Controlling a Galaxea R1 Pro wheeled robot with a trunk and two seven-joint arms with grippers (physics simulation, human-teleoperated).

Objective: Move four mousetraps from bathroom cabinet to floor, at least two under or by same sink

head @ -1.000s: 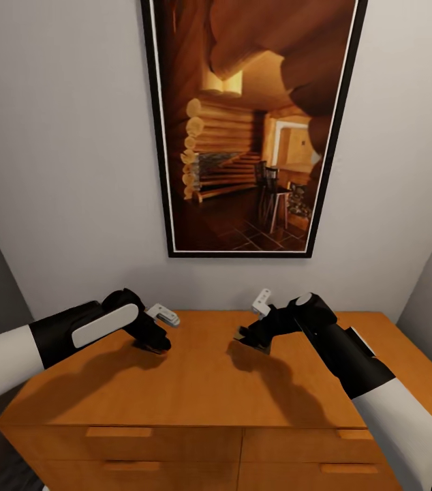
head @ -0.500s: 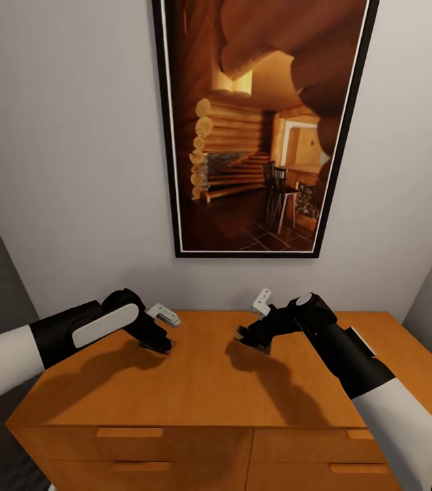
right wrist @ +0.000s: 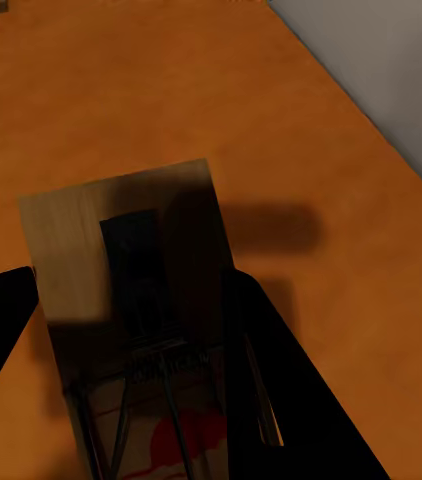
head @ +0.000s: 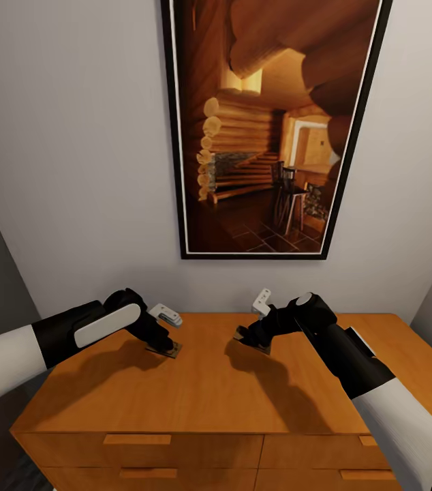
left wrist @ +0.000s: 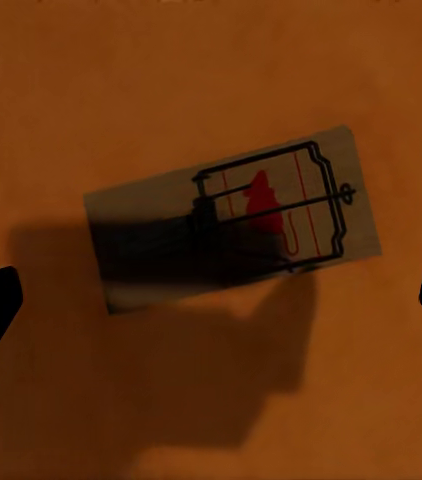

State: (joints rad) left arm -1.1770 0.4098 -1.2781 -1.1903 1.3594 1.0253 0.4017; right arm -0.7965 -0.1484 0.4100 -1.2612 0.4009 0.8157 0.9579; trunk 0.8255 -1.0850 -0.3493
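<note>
Two mousetraps are in play on the flat top of the cabinet (head: 202, 395), one under each arm. Across the last second the whole head view has slid: the framed picture (head: 270, 129) and the cabinet have drifted toward 3 o'clock, which is read as a turn of the camera or base, not a move of the furniture. The arms have kept their places in the frame.

At about 9 o'clock of the cabinet top, the left gripper (head: 165, 346) is seen with a small flat slab at its tip, more exposed than a moment ago. In the left wrist view the left mousetrap (left wrist: 233, 217) lies flat on the wood, its wire bar and red printed mouse figure uppermost. The jaws are spread wide, their dark tips showing at both edges of that view, well apart from the trap, with nothing gripped.

Toward 12 o'clock, the right gripper (head: 250, 337) is closed on the right mousetrap (right wrist: 131, 290), a dark finger (right wrist: 271, 370) pressed along each long side; its plain wooden end juts forward above the counter.

One trap is thus judged secured and one not yet grasped. The bathroom floor and sink have yet to be reached.
</note>
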